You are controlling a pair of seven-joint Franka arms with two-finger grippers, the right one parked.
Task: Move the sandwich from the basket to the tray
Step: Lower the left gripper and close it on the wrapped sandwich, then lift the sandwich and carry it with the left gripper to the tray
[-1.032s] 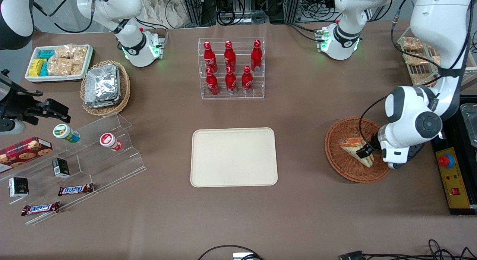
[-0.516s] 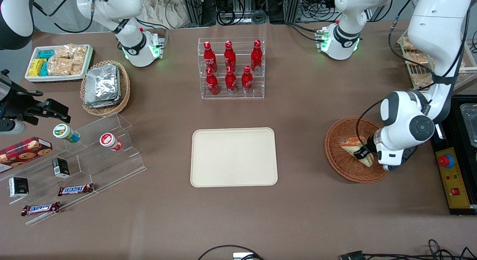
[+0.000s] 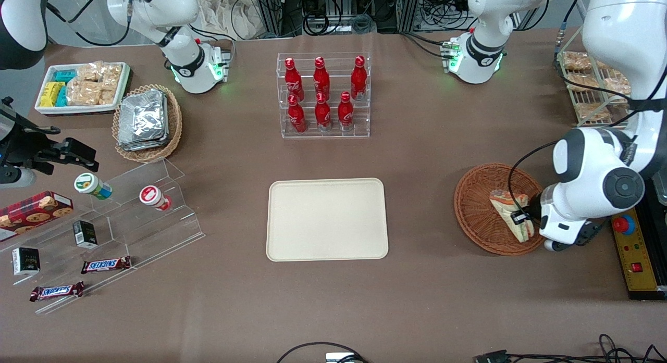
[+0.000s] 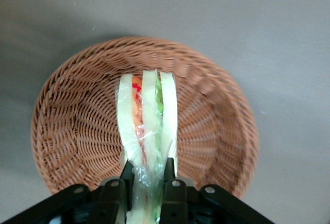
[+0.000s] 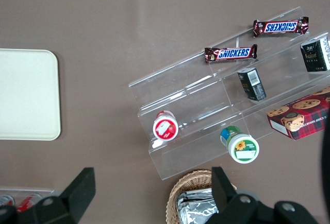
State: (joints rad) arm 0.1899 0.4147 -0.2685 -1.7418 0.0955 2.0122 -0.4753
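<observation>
A: Where is the gripper point(image 4: 146, 183)?
B: Over the basket point(image 3: 477, 217), at the side toward the working arm's end of the table. Its two black fingers point(image 4: 125, 180) are clamped on the wide end of the sandwich point(image 4: 147, 126), one against each outer bread slice, with clear wrap bunched between them.

A: And the sandwich itself?
B: Within the basket's rim. In the front view the sandwich point(image 3: 511, 214) shows as a pale wedge near the rim closest to the arm, with the gripper point(image 3: 522, 217) on it. Whether it rests on the weave or hangs just above, I cannot tell.

A: How much room is around it?
B: The basket is wider than the wedge, so woven floor shows bare on both sides of it and past its tip. Between the basket and the tray point(image 3: 327, 218) there is only brown tablecloth point(image 3: 422, 160). The tray is well apart from the basket, toward the middle of the table.

A: Shapes and materials?
B: The basket is round, shallow, reddish-brown wicker with a ribbed spiral weave. The sandwich has three pale bread layers with orange and green filling, under glossy film. The tray is a flat cream rectangle with rounded corners and a low rim. A clear rack of red bottles point(image 3: 323, 95) stands farther from the front camera than the tray.
</observation>
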